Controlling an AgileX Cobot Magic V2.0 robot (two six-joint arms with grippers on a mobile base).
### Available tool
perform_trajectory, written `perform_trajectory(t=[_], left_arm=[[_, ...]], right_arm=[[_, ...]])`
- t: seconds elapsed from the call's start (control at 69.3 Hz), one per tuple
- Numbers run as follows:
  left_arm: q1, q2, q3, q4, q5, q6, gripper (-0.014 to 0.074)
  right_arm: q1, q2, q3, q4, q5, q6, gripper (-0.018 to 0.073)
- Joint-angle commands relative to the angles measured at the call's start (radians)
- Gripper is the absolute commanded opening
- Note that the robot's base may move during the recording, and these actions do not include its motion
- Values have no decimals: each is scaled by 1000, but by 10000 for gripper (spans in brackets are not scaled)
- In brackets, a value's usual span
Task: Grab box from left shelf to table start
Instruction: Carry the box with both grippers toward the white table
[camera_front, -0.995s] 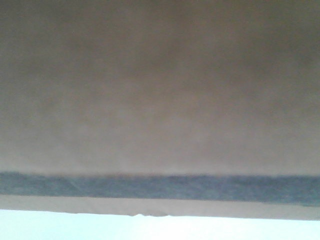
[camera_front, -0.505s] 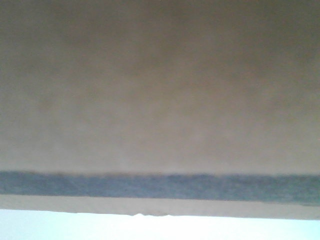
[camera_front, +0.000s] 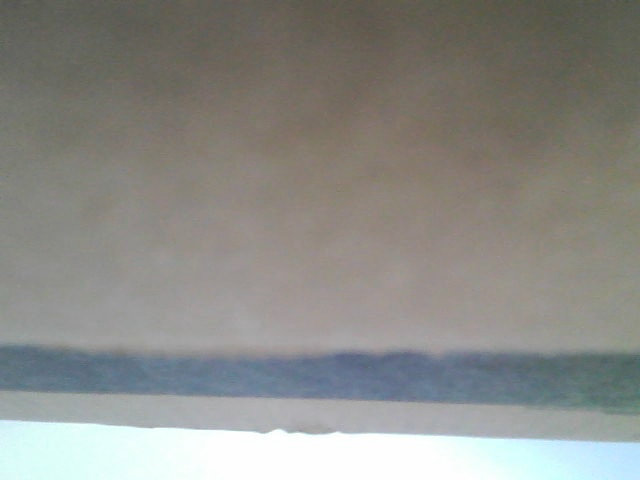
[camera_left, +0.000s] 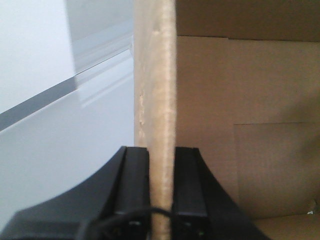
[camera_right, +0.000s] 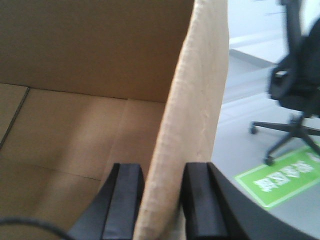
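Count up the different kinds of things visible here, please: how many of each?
1 cardboard box
2 grippers: left gripper, right gripper
1 office chair
1 green floor sign
Total: 5

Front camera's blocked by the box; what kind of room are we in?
Probably an office or lab floor, indoors: a black wheeled office chair stands on smooth grey flooring near a green floor marking with white lettering. Little else shows past the box.
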Motion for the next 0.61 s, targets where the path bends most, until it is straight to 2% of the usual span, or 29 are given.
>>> perform_trajectory(t=[0.0, 0.591], left_arm=[[-3, 14, -35, 5, -162, 0, -101], [-3, 14, -35, 3, -162, 0, -100]], right_arm=[[-3, 16, -30, -35, -154, -21, 57], [-3, 16, -30, -35, -154, -21, 57]])
